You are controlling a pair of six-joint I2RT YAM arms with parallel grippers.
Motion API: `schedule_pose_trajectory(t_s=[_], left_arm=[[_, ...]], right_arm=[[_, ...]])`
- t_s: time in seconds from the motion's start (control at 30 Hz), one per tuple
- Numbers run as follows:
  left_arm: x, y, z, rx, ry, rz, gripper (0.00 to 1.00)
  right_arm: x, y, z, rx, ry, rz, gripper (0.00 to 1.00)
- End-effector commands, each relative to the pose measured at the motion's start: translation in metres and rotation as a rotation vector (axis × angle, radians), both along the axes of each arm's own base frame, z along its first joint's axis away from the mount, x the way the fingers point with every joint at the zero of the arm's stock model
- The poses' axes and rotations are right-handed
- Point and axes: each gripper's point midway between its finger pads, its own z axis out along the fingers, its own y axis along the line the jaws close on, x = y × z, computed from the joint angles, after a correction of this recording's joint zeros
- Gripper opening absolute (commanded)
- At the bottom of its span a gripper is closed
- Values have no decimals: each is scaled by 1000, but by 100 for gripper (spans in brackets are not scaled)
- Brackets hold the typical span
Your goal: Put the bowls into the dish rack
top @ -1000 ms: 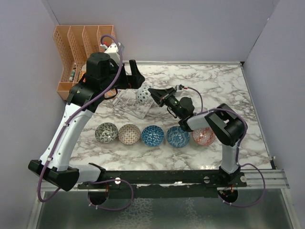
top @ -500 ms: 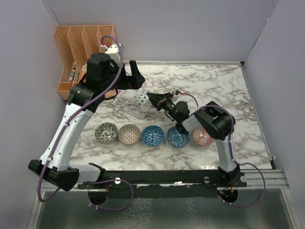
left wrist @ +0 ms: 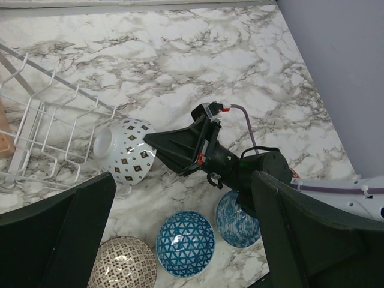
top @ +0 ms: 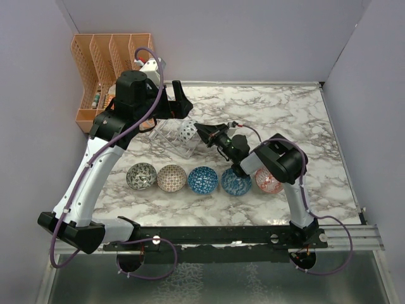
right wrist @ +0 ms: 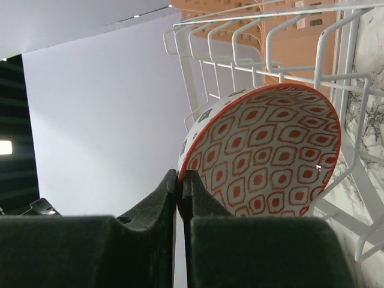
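This is a robotics lab test cell: a marble-patterned table (top: 291,107) boxed in by plain pale-purple walls (top: 253,38), with robot arms (top: 95,171) bolted to a black rail (top: 221,235).

The right pincer (top: 199,128) holds a bowl (top: 186,132) at the dish rack (top: 163,137).

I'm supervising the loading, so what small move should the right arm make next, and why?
Probably open the right gripper to let go of the bowl, so it stays in the rack. The gripper is shut on the bowl's rim, and the bowl stands on edge at the rack's end, seemingly already set between its wires.
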Motion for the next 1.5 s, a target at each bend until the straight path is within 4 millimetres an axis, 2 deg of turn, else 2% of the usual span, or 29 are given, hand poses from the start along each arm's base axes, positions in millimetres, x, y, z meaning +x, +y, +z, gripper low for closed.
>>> schedule_pose_trajectory(t_s=[0.0, 0.13, 0.47, 0.73, 0.97, 1.13, 1.2, 1.33, 1.4, 1.47], left_arm=[[-5, -3, 12, -26, -38, -26, 99], [-5, -3, 13, -26, -41, -24, 99], [-5, -3, 12, -28, -42, -25, 99], [-5, -2, 13, -28, -43, -20, 99], [-5, 0, 14, -26, -45, -10, 99], [-5, 0, 13, -26, -43, -8, 99], [-5, 0, 13, -26, -44, -6, 99], [-6, 1, 15, -27, -47, -3, 99], [-7, 2, 16, -28, -49, -3, 99], [-9, 3, 20, -29, -57, -4, 99]], right_arm=[[-6, 11, 16, 62, -47, 54, 6], [-6, 10, 5, 59, -8, 56, 12], [-13, 5, -12, 27, 74, 61, 38], [-19, -3, -12, -20, 130, 48, 45], [-22, -11, -15, -183, 201, 13, 55], [-30, -13, -24, -294, 269, 31, 57], [-34, -17, -29, -357, 310, 28, 60], [-43, -32, -32, -479, 333, 21, 61], [-48, -44, -28, -579, 329, 20, 61], [-51, -59, -16, -711, 302, 18, 62]])
